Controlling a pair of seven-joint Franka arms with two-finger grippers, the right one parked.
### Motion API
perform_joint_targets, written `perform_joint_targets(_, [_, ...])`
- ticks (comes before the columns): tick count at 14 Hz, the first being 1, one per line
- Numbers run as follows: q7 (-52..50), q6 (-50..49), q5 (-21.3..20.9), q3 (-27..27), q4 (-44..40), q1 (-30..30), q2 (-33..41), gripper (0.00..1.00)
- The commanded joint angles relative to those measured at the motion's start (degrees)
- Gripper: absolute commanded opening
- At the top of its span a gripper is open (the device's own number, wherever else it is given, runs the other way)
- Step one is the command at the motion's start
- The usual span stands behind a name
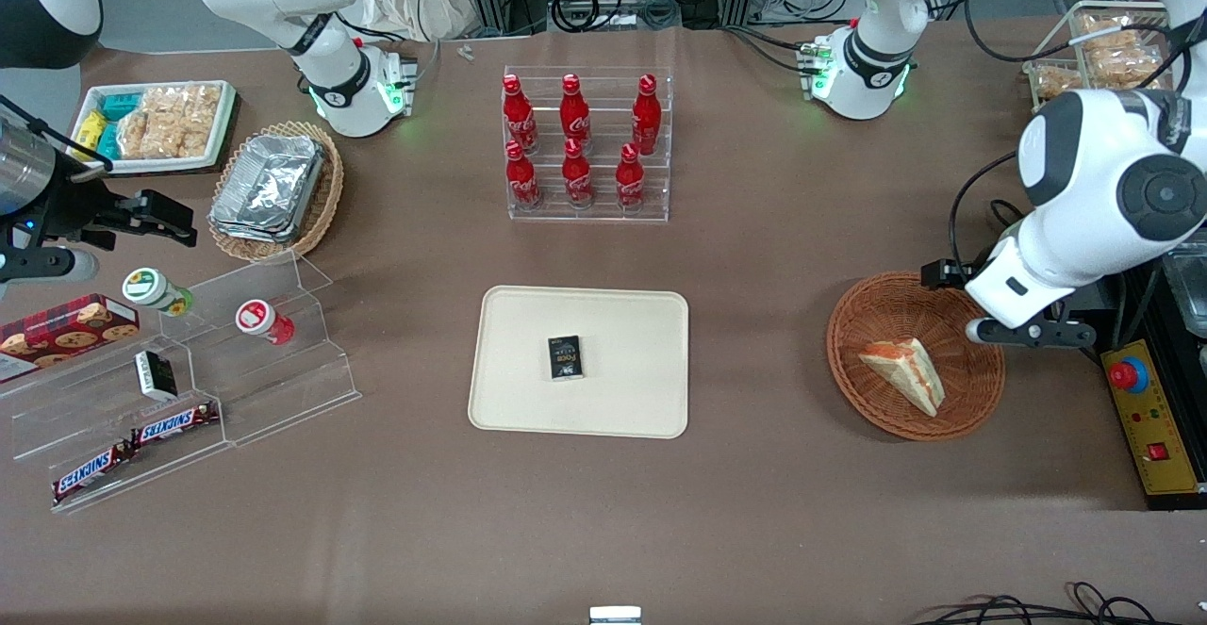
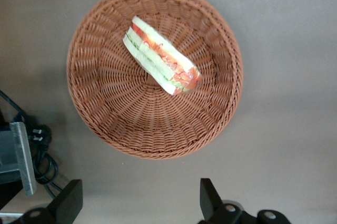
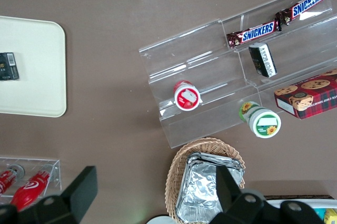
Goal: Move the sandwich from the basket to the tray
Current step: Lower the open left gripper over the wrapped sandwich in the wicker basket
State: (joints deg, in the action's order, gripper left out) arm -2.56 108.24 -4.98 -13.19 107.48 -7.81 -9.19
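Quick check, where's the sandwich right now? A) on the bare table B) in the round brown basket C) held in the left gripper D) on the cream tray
B: the sandwich lies in the basket, while the open left gripper hovers above the basket's rim and the tray holds only a small dark box.

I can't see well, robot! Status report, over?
Gripper open, over basket rim. Sandwich in basket, untouched. Tray holds small black box.

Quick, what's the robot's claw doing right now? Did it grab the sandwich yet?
Gripper: open, empty, hovering over the basket's edge. The sandwich lies in the basket, not grabbed yet.
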Motion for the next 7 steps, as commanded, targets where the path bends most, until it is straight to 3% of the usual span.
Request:
perform_joint_targets(1, [-1.13, -0.4, -0.91, -0.26, -2.8, 0.08, -4.59, 1.0])
perform_joint_targets(3, [-5.86, -1.88, -5.63, -0.61, -5.51, 0.52, -7.06, 1.0])
perform_joint_targets(7, [-10.52, -0.57, -5.74, -0.79, -6.14, 1.75, -9.09, 1.0])
